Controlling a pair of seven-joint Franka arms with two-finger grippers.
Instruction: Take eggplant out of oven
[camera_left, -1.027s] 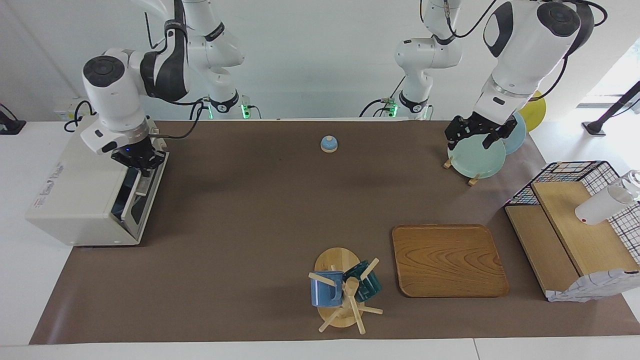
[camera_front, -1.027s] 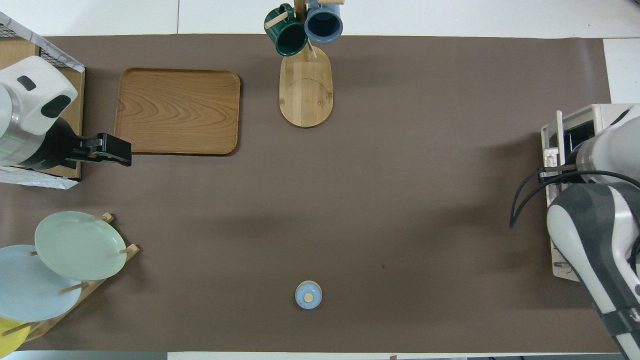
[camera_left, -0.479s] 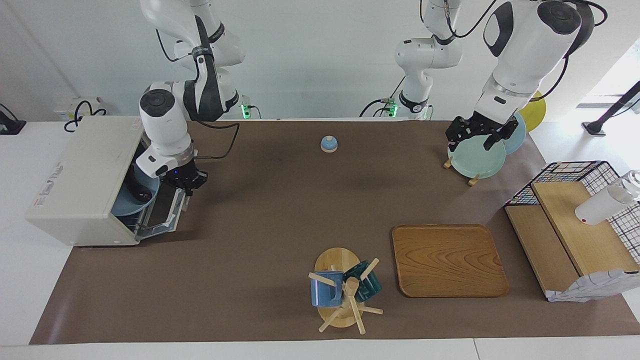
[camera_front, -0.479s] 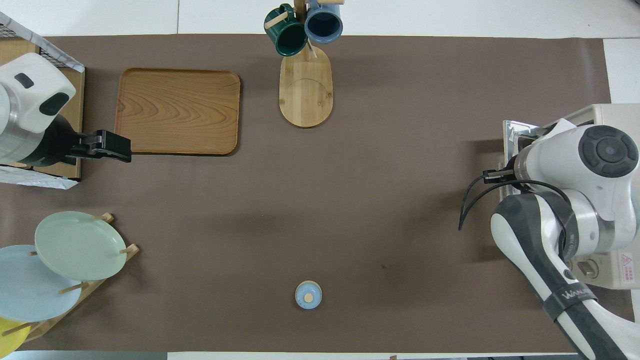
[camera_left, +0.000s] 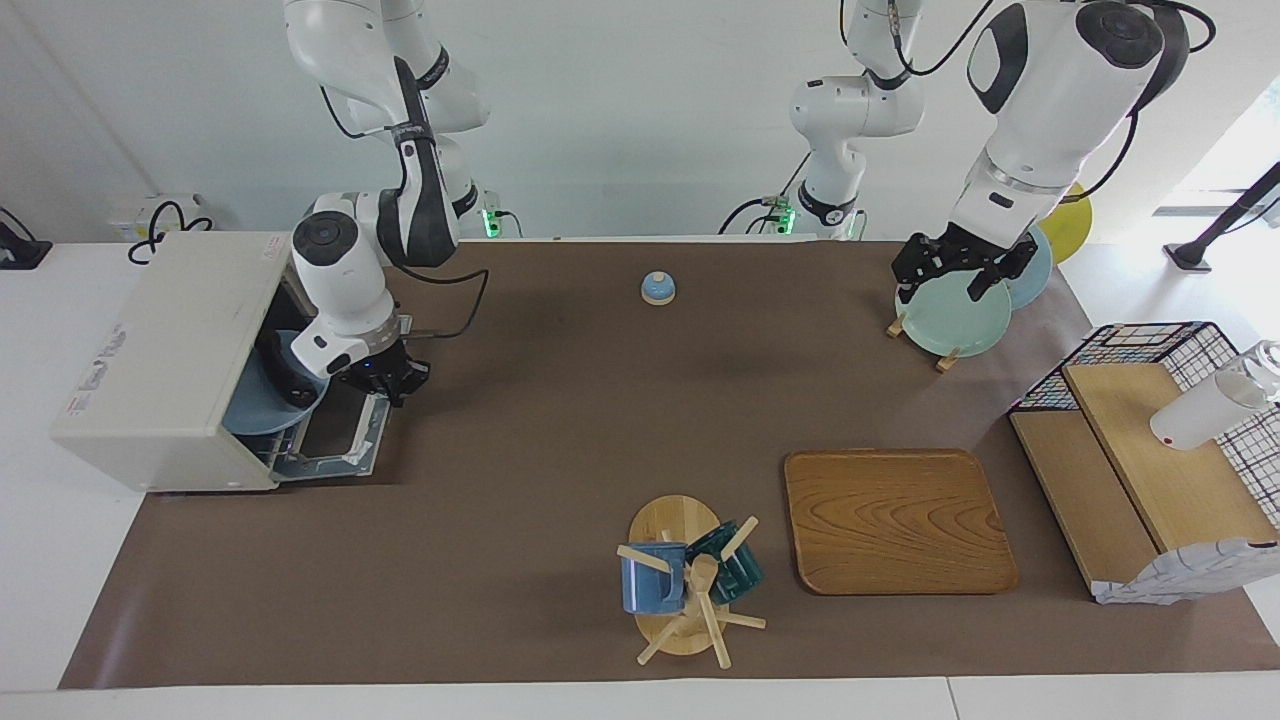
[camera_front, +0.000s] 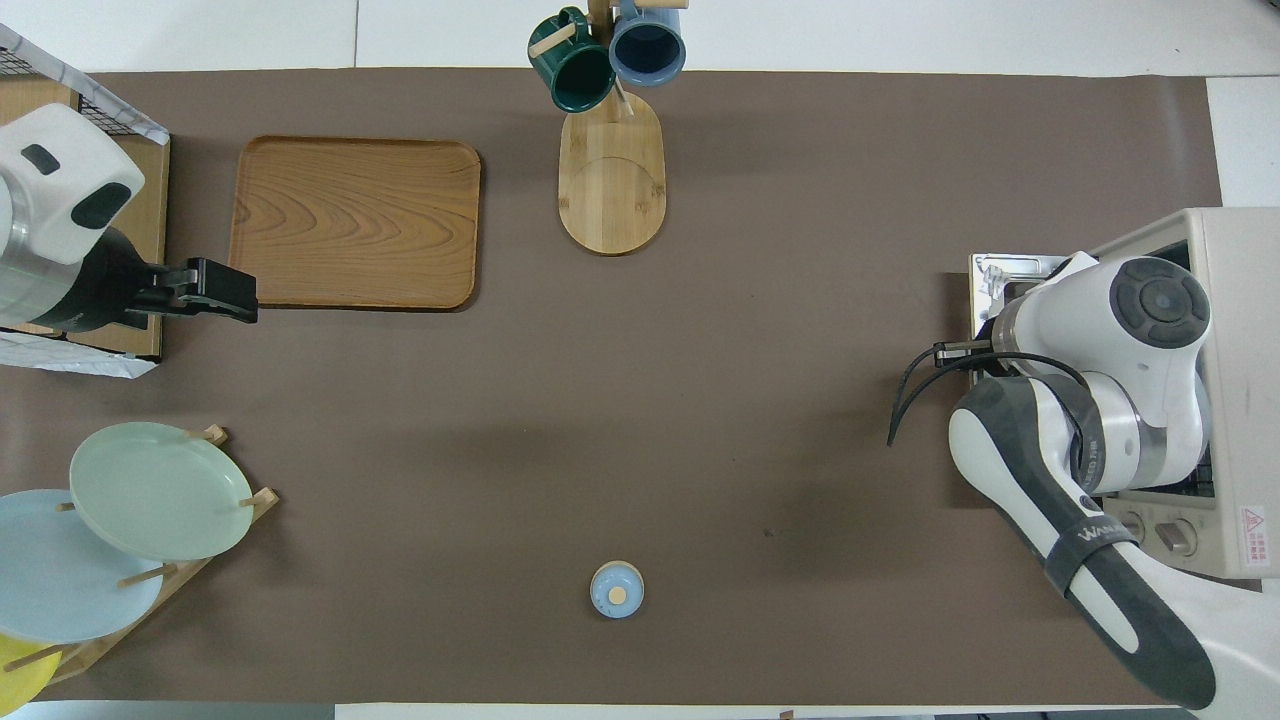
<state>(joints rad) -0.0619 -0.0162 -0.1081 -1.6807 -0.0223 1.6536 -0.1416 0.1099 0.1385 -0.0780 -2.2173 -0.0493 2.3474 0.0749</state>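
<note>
The cream-white oven (camera_left: 170, 350) stands at the right arm's end of the table; it also shows in the overhead view (camera_front: 1240, 300). Its glass door (camera_left: 335, 445) is swung down almost flat. Inside, the dark eggplant (camera_left: 283, 377) lies on a blue plate (camera_left: 250, 415). My right gripper (camera_left: 387, 380) is at the door's outer edge and shut on nothing, pressing on the door; in the overhead view the arm's own wrist hides it. My left gripper (camera_left: 940, 280) hangs open and empty between the wooden tray and the plate rack and waits.
A small blue bell (camera_left: 658, 288) sits near the robots at mid-table. A mug tree (camera_left: 685, 580), a wooden tray (camera_left: 895, 520), a rack of plates (camera_left: 950, 320) and a wire shelf with wooden boards (camera_left: 1150, 450) stand toward the left arm's end.
My right gripper has pushed the oven door from almost closed down to almost flat, moving out from the oven. The plate and eggplant inside have come into view. The left arm has barely moved.
</note>
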